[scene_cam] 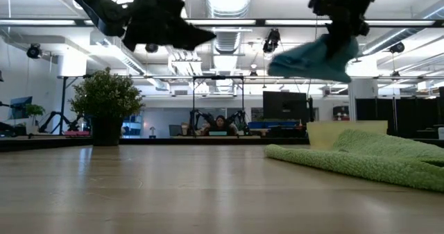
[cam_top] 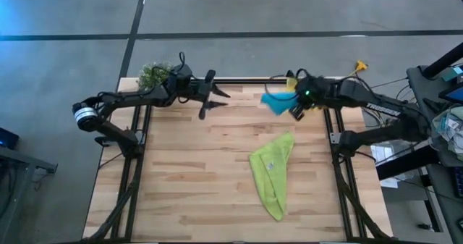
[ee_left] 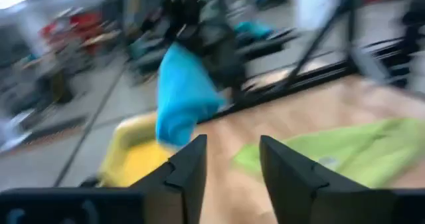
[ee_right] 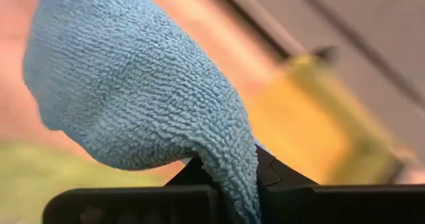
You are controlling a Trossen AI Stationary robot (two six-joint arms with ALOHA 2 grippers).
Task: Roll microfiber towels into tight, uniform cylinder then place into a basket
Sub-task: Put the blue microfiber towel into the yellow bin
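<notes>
The right tool (cam_top: 295,108) is clamped on the blue towel (cam_top: 274,101), pinching a fold of it between its fingers so the rest hangs down as a loose bunch. It holds the cloth up off the surface (cam_top: 217,171) at the far right corner, close to the yellow basket (ee_left: 133,151), which suggests the towel has just been lifted from there. The hanging shape looks more like a wad than a tight cylinder.

The left tool (cam_top: 211,93) hangs raised near the far edge, facing the other arm, its fingers (ee_left: 189,164) apart with nothing between them. It looks free of the cloth and clear of the carry.

The green towel (cam_top: 272,173) lies folded but unrolled on the surface, nearer the front and apart from both tools, probably waiting its turn. The potted plant (cam_top: 153,75) stands at the far left corner.
</notes>
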